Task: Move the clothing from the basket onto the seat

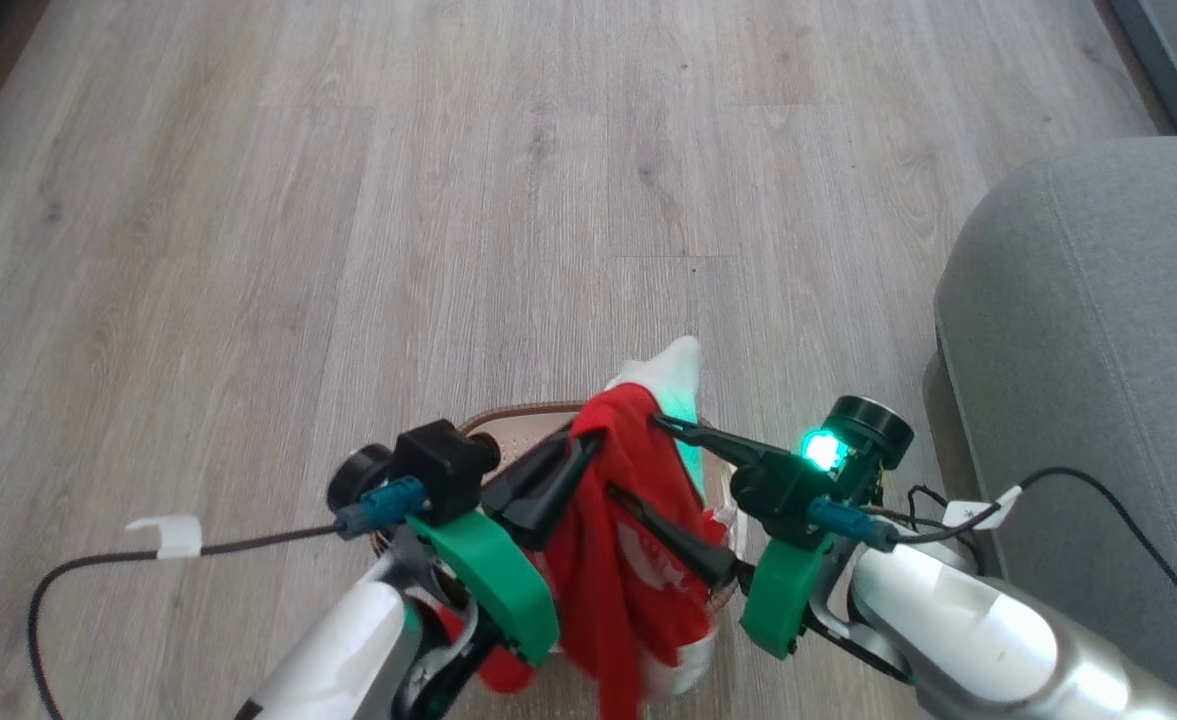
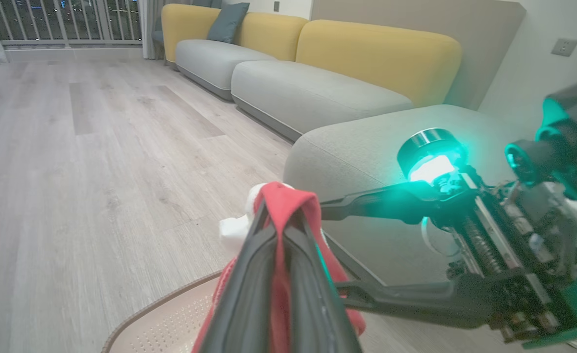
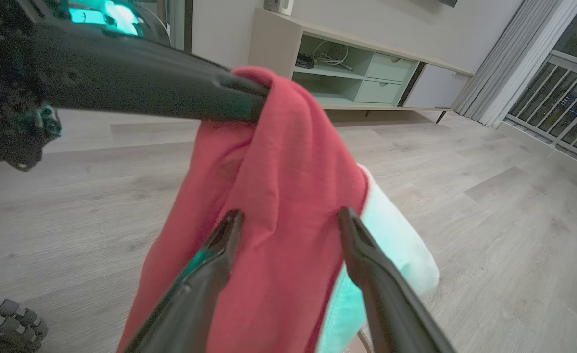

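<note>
left claw (image 1: 588,445): clamped on clothing (image 1: 628,560) above basket (image 1: 508,415) | right claw (image 1: 636,455): spread wide either side of it

My forearms (image 1: 948,610) are glossy white-silver; green plastic brackets (image 1: 493,585) at both wrists, black camera blocks (image 1: 443,455), blue plugs (image 1: 383,505) feeding dark cables (image 1: 268,538) with white tape tags (image 1: 173,535). Long black tapered fingers (image 1: 553,480). Right wrist lamp (image 1: 823,450) glows teal.

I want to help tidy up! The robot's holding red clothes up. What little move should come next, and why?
Probably close the right gripper: its open jaws straddle the red clothing hanging from the shut left gripper. A second grip likely steadies it.
</note>
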{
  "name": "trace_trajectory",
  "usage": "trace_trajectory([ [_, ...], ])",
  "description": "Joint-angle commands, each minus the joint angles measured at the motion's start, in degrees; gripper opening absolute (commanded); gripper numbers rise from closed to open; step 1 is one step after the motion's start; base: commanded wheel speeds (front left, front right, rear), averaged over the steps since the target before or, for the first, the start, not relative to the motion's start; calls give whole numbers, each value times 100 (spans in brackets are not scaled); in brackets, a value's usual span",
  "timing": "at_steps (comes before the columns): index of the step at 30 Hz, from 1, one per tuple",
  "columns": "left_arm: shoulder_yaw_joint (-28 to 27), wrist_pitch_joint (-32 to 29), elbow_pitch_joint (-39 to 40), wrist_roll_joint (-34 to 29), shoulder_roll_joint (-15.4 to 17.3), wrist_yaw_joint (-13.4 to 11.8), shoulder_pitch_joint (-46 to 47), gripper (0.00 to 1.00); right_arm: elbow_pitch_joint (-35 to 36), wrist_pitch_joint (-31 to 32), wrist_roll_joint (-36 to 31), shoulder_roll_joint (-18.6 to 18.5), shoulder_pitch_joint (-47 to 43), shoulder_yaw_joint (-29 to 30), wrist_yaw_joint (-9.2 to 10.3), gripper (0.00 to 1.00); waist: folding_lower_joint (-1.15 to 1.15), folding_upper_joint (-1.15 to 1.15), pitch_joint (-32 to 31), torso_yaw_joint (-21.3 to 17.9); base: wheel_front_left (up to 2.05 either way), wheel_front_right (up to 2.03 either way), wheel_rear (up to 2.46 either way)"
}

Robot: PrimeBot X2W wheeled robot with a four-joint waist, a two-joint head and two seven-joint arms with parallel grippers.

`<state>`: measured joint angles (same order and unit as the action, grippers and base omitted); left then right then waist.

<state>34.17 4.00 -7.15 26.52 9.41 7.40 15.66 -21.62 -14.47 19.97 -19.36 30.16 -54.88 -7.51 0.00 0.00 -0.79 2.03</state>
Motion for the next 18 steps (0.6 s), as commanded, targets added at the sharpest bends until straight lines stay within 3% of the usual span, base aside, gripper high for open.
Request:
trace_trajectory([
  [1,-161,-6,250,49,76,0,311,0,120,-52,60,-49,201,2,2,100,0,0,1,-2,0,0,0],
  [12,870,60,464,1148,582,8,529,0,251,-52,549,-209,528,-621,2,100,0,0,26,-1,0,0,0],
  [13,955,79,477,1228,630,8,567,0,296,-52,580,-207,545,-675,2,45,0,0,31,-4,0,0,0],
  [14,1016,102,480,1299,674,8,602,0,342,-52,612,-212,565,-711,2,3,0,0,47,-9,0,0,0],
  [18,1166,224,438,1498,800,8,712,0,467,-52,777,-270,613,-832,2,0,0,0,78,-39,0,0,0],
])
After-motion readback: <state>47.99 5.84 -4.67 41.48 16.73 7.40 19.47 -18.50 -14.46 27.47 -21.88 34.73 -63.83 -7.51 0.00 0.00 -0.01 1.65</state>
